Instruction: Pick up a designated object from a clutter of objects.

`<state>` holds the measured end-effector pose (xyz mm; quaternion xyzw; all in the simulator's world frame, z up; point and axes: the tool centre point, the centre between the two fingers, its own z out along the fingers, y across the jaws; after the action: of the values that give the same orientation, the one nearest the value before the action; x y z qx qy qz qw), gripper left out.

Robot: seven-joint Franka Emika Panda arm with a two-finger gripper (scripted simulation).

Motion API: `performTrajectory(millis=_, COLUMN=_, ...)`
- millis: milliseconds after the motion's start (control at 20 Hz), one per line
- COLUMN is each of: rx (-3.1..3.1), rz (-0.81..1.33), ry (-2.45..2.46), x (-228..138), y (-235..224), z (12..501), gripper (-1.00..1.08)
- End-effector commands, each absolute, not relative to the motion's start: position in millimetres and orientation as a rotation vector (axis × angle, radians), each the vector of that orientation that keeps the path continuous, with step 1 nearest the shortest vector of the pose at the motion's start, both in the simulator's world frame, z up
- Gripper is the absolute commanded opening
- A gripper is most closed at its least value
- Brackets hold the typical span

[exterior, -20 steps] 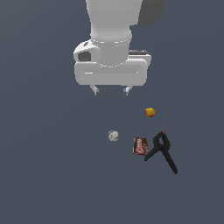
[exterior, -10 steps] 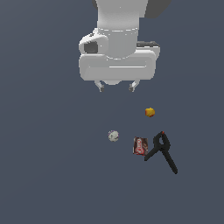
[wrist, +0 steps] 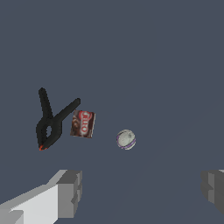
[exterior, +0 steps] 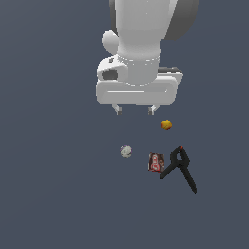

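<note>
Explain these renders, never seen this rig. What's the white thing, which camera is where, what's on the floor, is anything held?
The white bulk is a simulated robot arm ending in a two-fingered pincer. One picture looks on from outside; the other comes from a camera on the wrist, with the grey fingers at its edge. On the dark grey surface lie a small flat dark red box, a black spring clamp touching it, a pale speckled ball and a small orange lump. The pincer is open, holding nothing.

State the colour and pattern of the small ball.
The ball is pale grey-white with grey speckles and a purple band; the wrist view shows it best.
</note>
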<state>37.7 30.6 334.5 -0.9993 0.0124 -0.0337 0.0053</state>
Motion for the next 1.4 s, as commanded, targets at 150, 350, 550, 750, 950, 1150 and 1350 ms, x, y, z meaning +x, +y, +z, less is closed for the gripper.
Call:
performTrajectory(millis=150, rx=-3.131, rz=-0.085, ry=0.083, x=54.3, y=51.1, z=289.9, gripper=1.00)
performTrajectory(millis=350, rx=-3.133, rz=-0.067, ry=0.125, x=66.1, y=72.0, z=245.0, gripper=1.00)
performTrajectory(millis=550, rx=-3.133, rz=-0.049, ry=0.167, x=73.4, y=94.6, z=196.2, gripper=1.00)
performTrajectory(millis=750, rx=-3.133, rz=-0.031, ry=0.206, x=75.5, y=115.7, z=150.1, gripper=1.00)
performTrajectory(millis=950, rx=-3.132, rz=-0.018, ry=0.236, x=73.9, y=132.0, z=113.6, gripper=1.00)
performTrajectory(millis=1150, rx=-3.131, rz=-0.008, ry=0.257, x=71.0, y=143.6, z=87.3, gripper=1.00)
performTrajectory(millis=1350, rx=-3.130, rz=-0.002, ry=0.270, x=68.6, y=150.4, z=71.5, gripper=1.00)
